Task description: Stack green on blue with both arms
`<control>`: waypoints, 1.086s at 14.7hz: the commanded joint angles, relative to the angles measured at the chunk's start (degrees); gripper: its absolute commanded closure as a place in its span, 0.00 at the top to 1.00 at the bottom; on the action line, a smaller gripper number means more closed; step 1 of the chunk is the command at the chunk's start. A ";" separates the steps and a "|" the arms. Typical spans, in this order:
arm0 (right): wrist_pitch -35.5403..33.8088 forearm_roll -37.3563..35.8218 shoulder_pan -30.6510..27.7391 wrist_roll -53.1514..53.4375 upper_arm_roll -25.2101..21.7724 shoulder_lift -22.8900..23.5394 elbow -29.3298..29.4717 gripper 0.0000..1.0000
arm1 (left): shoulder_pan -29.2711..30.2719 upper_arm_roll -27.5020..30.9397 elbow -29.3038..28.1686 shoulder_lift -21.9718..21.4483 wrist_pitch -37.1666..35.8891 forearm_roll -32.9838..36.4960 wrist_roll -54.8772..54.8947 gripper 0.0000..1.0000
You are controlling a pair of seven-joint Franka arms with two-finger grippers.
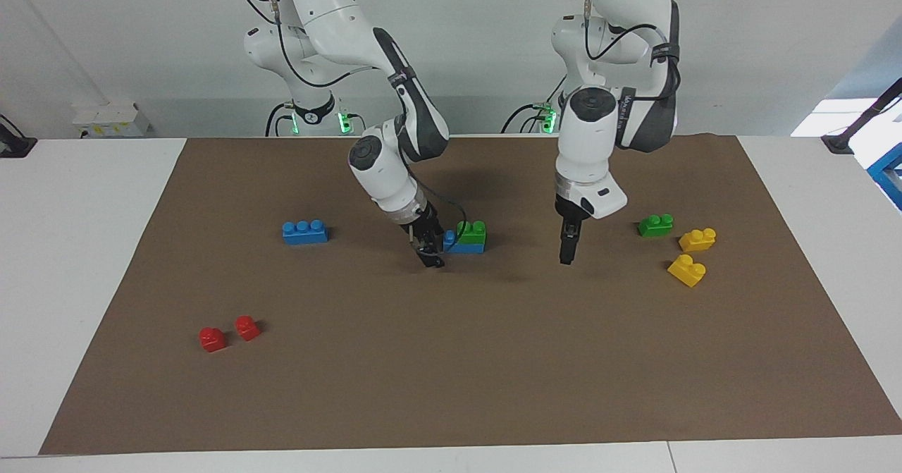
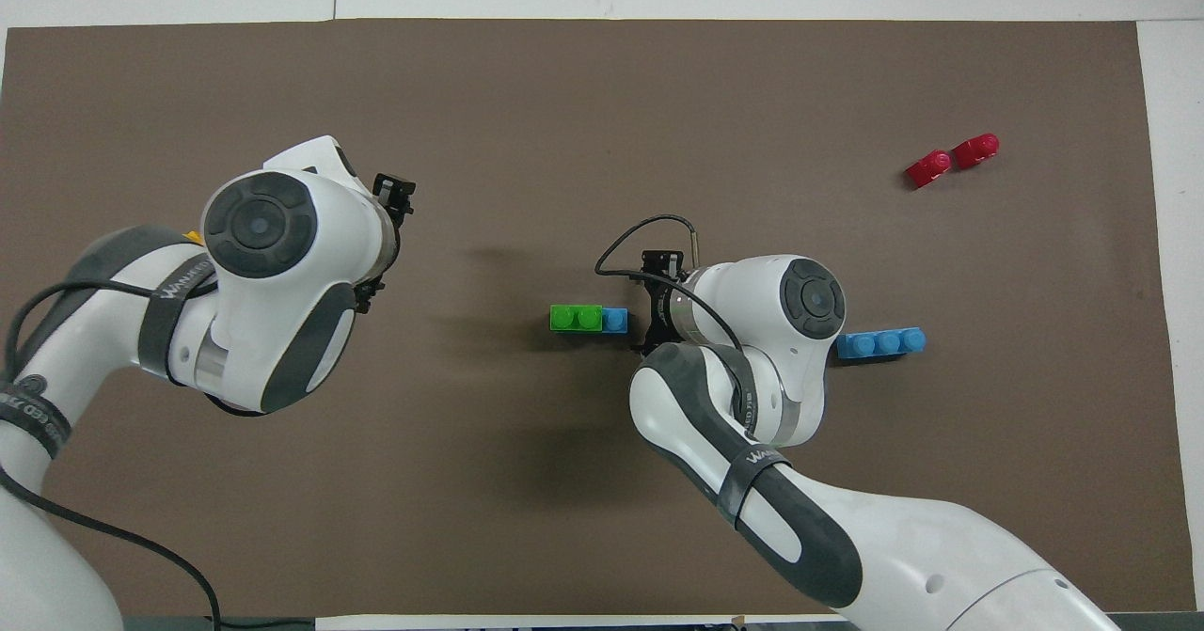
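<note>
A green brick (image 1: 471,231) sits on a blue brick (image 1: 466,247) at mid-table, covering the end toward the left arm; one blue stud stays bare. The stack also shows in the overhead view, green (image 2: 576,317) on blue (image 2: 615,320). My right gripper (image 1: 430,253) is low at the bare blue end of the stack (image 2: 657,304), close beside it. My left gripper (image 1: 566,249) hangs above bare mat between the stack and a second green brick (image 1: 655,225). A second blue brick (image 1: 304,232) lies toward the right arm's end (image 2: 880,342).
Two yellow bricks (image 1: 697,239) (image 1: 687,270) lie beside the second green brick, farther from the robots. Two red bricks (image 1: 212,339) (image 1: 246,328) lie far out toward the right arm's end. A brown mat (image 1: 451,374) covers the table.
</note>
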 commanded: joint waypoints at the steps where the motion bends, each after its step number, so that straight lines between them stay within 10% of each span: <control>1: -5.34 0.66 -3.79 -4.75 0.16 -3.37 0.03 0.97 | 5.26 -0.60 0.42 -2.14 -2.05 -4.50 17.83 1.00; 7: -14.14 -0.39 -9.41 -17.13 -0.02 -8.39 0.03 0.97 | 15.02 -0.34 10.24 -2.68 -15.57 -9.15 53.02 1.00; 16: -24.24 -10.58 -15.13 -30.17 -0.19 -11.91 2.40 0.97 | 17.85 0.72 26.43 -3.20 -40.88 -9.87 74.32 1.00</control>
